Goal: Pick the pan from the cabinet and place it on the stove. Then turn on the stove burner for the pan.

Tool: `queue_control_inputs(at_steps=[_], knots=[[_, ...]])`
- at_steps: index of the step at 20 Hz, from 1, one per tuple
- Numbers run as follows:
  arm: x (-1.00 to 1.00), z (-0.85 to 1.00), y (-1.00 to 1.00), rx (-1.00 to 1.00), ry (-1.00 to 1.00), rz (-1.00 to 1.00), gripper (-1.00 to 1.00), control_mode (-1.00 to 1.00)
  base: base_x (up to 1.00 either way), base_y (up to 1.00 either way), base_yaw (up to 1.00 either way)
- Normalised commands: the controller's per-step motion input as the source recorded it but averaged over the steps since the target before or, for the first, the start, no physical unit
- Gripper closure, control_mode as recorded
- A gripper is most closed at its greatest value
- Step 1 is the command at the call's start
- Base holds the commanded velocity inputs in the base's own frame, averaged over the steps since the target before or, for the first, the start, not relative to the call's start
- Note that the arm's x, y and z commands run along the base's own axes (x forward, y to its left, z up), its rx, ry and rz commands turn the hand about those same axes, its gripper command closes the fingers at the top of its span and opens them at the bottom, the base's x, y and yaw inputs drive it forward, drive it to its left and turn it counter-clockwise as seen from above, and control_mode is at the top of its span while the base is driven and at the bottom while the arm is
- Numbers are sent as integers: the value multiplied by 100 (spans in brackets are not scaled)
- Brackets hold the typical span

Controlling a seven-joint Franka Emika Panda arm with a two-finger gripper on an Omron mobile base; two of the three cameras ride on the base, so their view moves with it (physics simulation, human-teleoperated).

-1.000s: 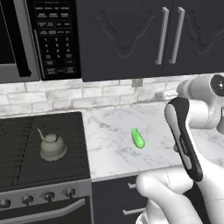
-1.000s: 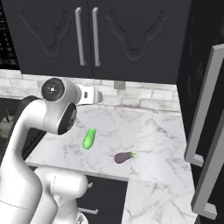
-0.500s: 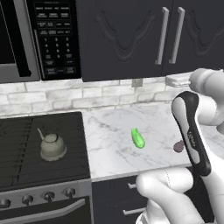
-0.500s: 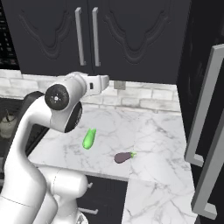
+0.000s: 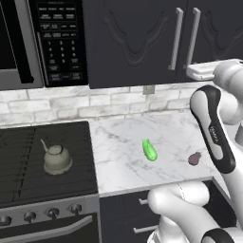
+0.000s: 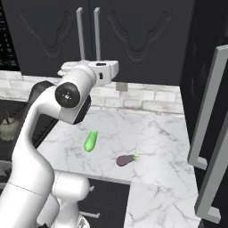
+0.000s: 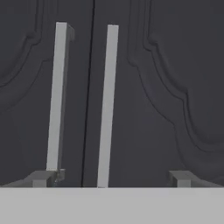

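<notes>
Nearest, raised at the level of the lower ends of the door handles: the hand (image 7: 111, 177), fingers spread wide, gripping nothing, aimed straight at the closed doors of the cabinet (image 7: 166, 87). Just ahead, two vertical silver bar handles (image 7: 107, 105) either side of the door seam; left fingertip (image 7: 43, 177) lined up under the left bar, right fingertip out over the carved panel of the right door. Whether touching the doors, cannot tell.

Below, on the marble table (image 5: 123, 156): a green cucumber (image 5: 149, 150) near the middle, a small purple eggplant (image 5: 194, 158) apart to its right.

Left of the table, the stove (image 5: 28, 166) with ribbed black grates and a row of knobs on its front; a pale kettle (image 5: 57, 158) standing on one grate.

Above the stove, a microwave (image 5: 42, 42), beside the cabinet.

Pan hidden; cabinet doors shut.
</notes>
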Motion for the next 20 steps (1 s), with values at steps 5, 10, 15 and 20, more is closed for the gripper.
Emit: queue_control_inputs(at_steps=[5, 10, 15, 20], knots=[[42, 1, -1, 0, 0, -5, -100, -100, 0, 0, 0], [40, 0, 0, 1, -2, 0, -100, -100, 0, 0, 0], [13, 0, -2, 1, -11, 0, -100, -100, 0, 0, 0], [6, 0, 0, 0, -15, 1, -100, -100, 0, 0, 0]])
